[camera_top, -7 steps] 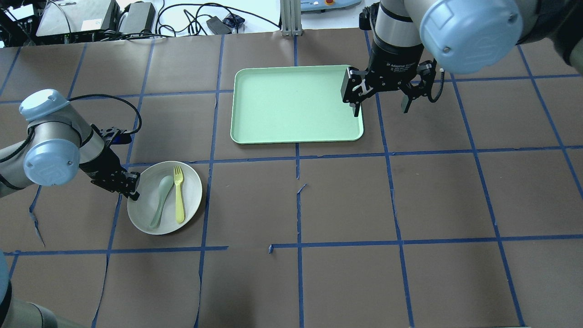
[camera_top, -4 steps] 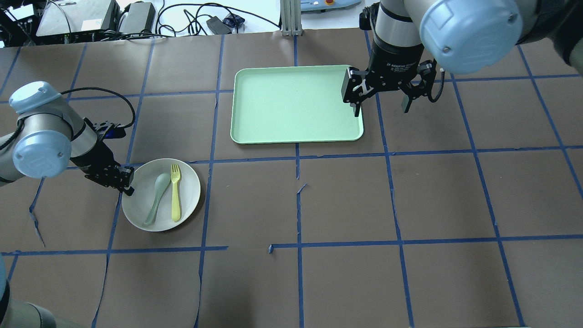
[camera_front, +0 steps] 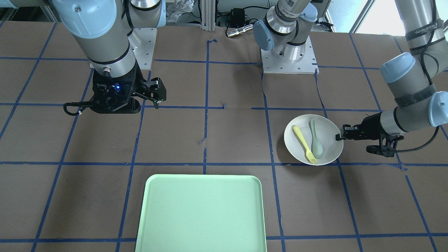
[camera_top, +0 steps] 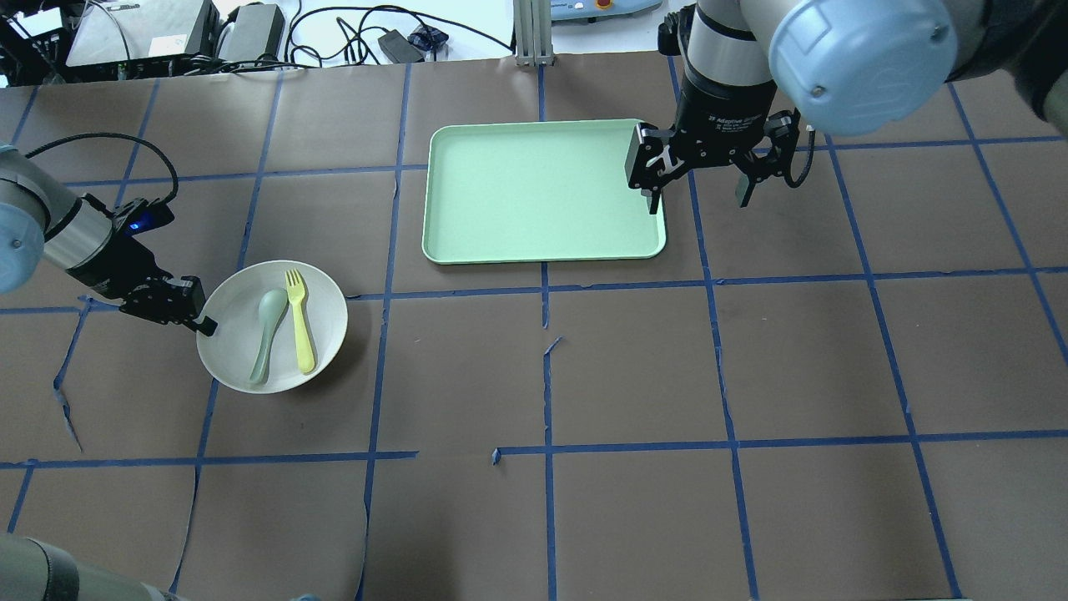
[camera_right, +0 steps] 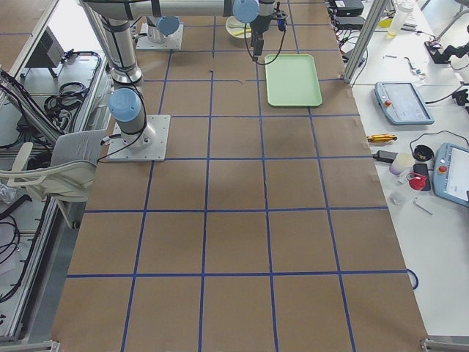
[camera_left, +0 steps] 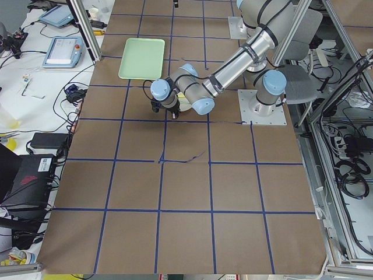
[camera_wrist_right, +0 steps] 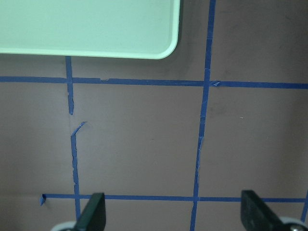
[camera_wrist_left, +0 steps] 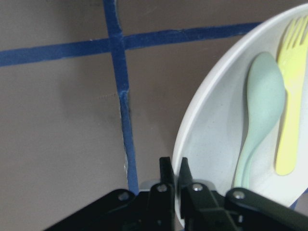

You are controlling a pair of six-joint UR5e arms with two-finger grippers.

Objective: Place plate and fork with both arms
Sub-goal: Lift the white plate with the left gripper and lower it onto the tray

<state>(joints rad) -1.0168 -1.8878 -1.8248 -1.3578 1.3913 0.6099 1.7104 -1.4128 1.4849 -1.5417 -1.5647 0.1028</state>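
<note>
Across the table [camera_top: 667, 376], fork [camera_top: 300, 321] tines aim past tray [camera_top: 534, 192].

Overhead and front-facing views face oppositely, sharing plate [camera_top: 227, 355] and tray [camera_top: 542, 192].

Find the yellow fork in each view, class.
Front-facing: fork right of centre, on the plate.
Overhead: fork left of centre.
Left side: cannot be made out.
Right side: too small to tell.
Left wrist: fork upper right corner.
Right wrist: not in it.
Landmark: mint-green tray, in all but left wrist.
</note>
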